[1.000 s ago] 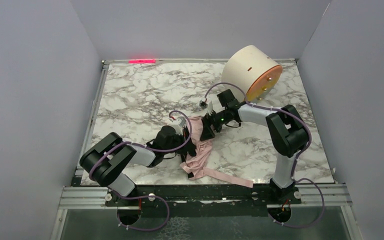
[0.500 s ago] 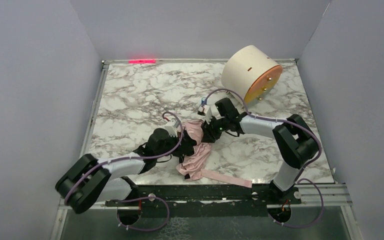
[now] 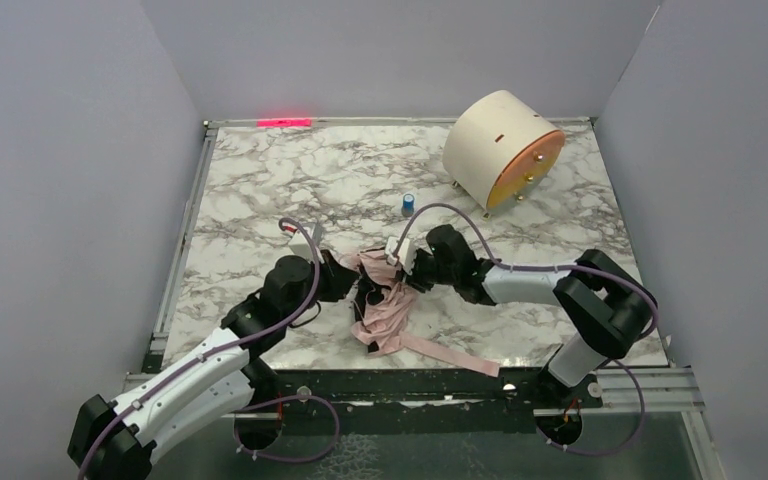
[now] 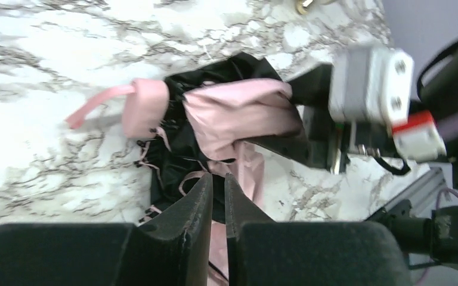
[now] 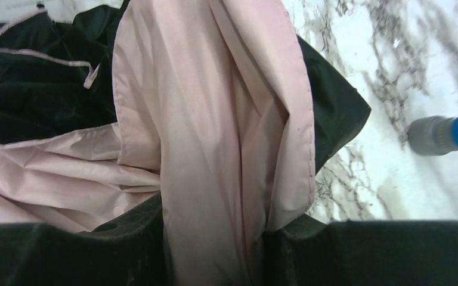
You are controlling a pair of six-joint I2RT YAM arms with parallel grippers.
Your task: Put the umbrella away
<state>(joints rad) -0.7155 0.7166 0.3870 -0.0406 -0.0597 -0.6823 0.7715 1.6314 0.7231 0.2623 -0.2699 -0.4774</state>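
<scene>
The umbrella (image 3: 385,305) lies crumpled on the marble near the table's front edge, pale pink fabric over black lining, its strap (image 3: 450,352) trailing right. My right gripper (image 3: 407,276) reaches in from the right and is shut on a fold of the pink fabric (image 5: 214,149), which fills the gap between its fingers (image 5: 137,244). My left gripper (image 3: 348,282) sits at the umbrella's left side, high over the fabric (image 4: 238,113). Its jaws stand a narrow crack apart with nothing between them. A small pink handle (image 4: 146,107) shows beyond it.
A cream drum (image 3: 500,150) with an orange face stands at the back right. A small blue cap (image 3: 408,204) lies on the marble behind the umbrella, close to the right gripper's side (image 5: 447,134). Grey walls enclose the table on three sides.
The right gripper closed on the umbrella fabric. The left arm rose and moved leftward, its jaws parting slightly. The blue cap came into view.
</scene>
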